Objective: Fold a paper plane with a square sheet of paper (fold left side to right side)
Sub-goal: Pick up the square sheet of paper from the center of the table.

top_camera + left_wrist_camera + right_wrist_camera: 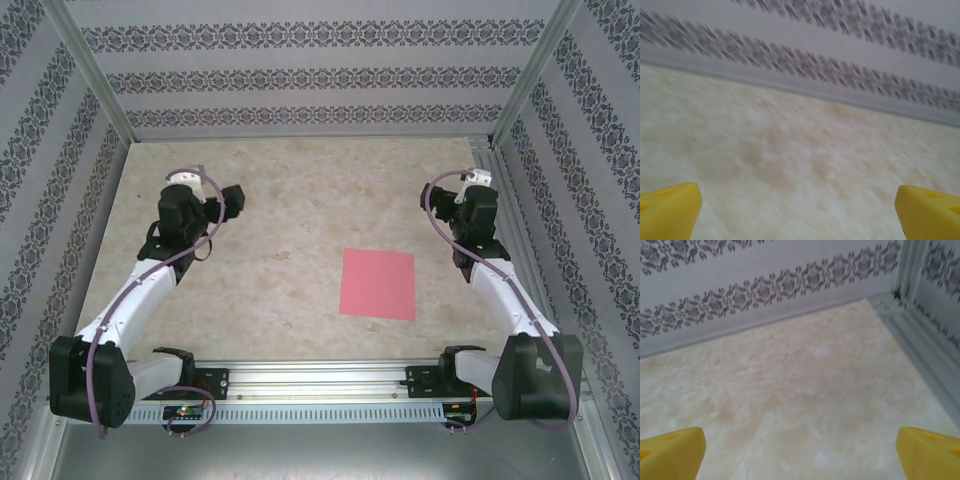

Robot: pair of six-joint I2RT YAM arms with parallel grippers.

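The square sheet of paper (378,283) is pinkish red and lies flat and unfolded on the beige tabletop, right of centre and towards the near edge. No paper plane is in view. My left gripper (188,177) hovers at the far left of the table, well away from the sheet. My right gripper (474,180) is at the far right, behind the sheet and apart from it. In the left wrist view the left gripper (800,212) is open, its yellow fingertips (670,210) wide apart over bare table. The right gripper (800,452) is likewise open, with nothing between its fingertips (672,452).
Patterned walls (300,80) enclose the table on three sides, with metal posts at the back corners (505,120). A metal rail (320,380) with both arm bases runs along the near edge. The right gripper faces the back wall.
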